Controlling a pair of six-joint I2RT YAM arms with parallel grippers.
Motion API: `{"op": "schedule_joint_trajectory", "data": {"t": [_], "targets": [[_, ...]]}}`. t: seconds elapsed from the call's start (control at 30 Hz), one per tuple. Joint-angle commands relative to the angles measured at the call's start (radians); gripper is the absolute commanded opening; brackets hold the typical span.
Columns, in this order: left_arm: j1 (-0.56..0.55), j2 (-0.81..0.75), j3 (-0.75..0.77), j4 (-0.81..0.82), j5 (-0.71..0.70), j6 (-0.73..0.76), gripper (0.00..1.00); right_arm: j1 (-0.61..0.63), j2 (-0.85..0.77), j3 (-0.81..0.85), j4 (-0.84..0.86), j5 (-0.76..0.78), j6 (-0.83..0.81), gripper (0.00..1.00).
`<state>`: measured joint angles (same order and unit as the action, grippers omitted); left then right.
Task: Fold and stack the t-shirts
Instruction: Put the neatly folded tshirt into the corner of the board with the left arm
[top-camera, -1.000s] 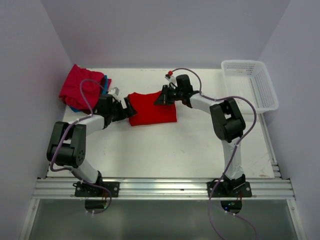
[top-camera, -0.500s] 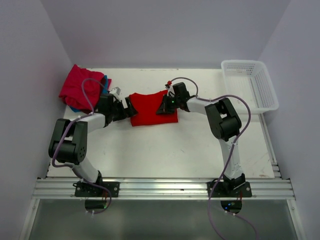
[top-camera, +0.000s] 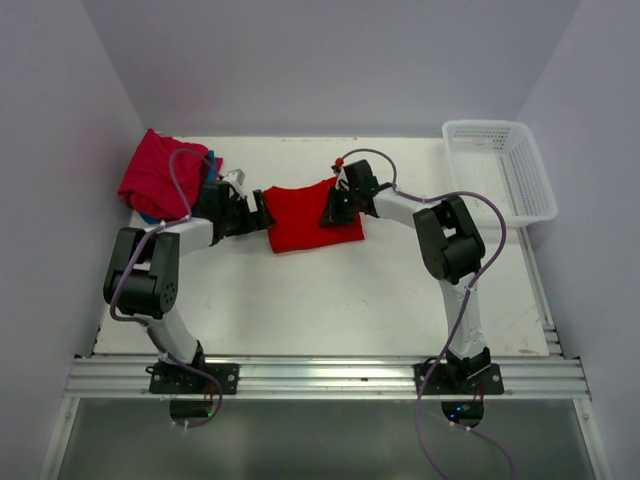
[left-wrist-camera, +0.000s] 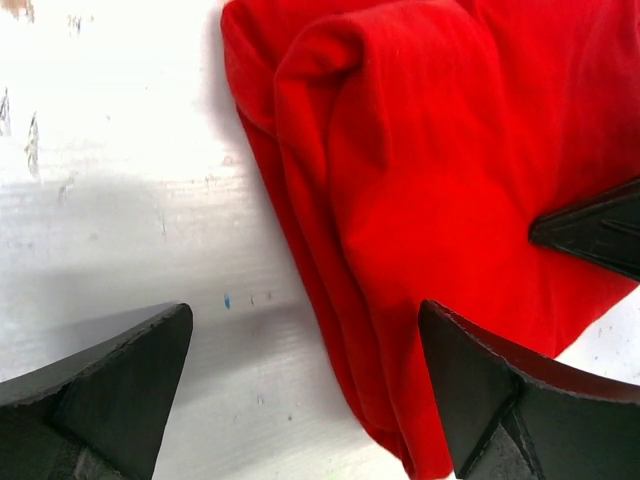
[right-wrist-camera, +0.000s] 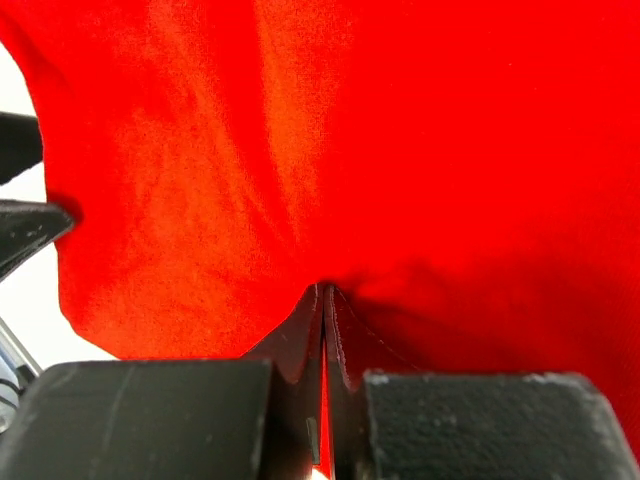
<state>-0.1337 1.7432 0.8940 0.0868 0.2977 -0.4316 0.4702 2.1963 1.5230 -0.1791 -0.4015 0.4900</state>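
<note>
top view looks down from behind over the table (top-camera: 300, 295); both wrist views sit close on the red shirt (left-wrist-camera: 430, 180).

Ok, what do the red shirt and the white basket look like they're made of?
Red shirt: soft matte knit cloth, probably cotton jersey, though the fibre can't be confirmed. It drapes in rounded folds with fine creases and has no shine.
Basket: looks like rigid white plastic. Its thin open-mesh walls hold a straight moulded shape, and the finish is smooth.
</note>
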Motion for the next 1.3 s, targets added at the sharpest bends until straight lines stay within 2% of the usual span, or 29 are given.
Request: {"op": "schedule_joint_trajectory", "data": {"t": [0.0, 0.2, 0.33, 0.53, 0.8, 0.97, 1.1, 1.27], "targets": [[0.002, 0.05, 0.036, 0.027, 0.01, 0.036, 1.0, -0.01, 0.005, 0.014, -0.103, 0.089, -0.054, 0.0], [0.002, 0.147, 0.086, 0.088, 0.101, 0.01, 1.0, -0.01, 0.002, 0.031, -0.123, 0.081, -0.062, 0.0], [-0.003, 0.206, 0.123, 0.074, 0.19, -0.027, 1.0, -0.01, -0.004, 0.025, -0.126, 0.089, -0.064, 0.0], [-0.059, 0.219, 0.112, 0.002, 0.233, -0.064, 1.0, -0.01, 0.005, 0.025, -0.126, 0.087, -0.062, 0.0], [-0.11, 0.182, 0.016, 0.042, 0.239, -0.139, 1.0, -0.01, 0.017, 0.023, -0.114, 0.079, -0.054, 0.0], [-0.118, 0.191, -0.056, 0.197, 0.242, -0.229, 1.0, -0.008, 0.031, 0.023, -0.102, 0.063, -0.044, 0.0], [-0.132, 0.263, -0.046, 0.327, 0.271, -0.32, 1.0, -0.008, 0.028, 0.008, -0.086, 0.062, -0.037, 0.0], [-0.145, 0.345, -0.015, 0.413, 0.307, -0.383, 1.0, -0.008, 0.028, 0.003, -0.082, 0.059, -0.037, 0.0]]}}
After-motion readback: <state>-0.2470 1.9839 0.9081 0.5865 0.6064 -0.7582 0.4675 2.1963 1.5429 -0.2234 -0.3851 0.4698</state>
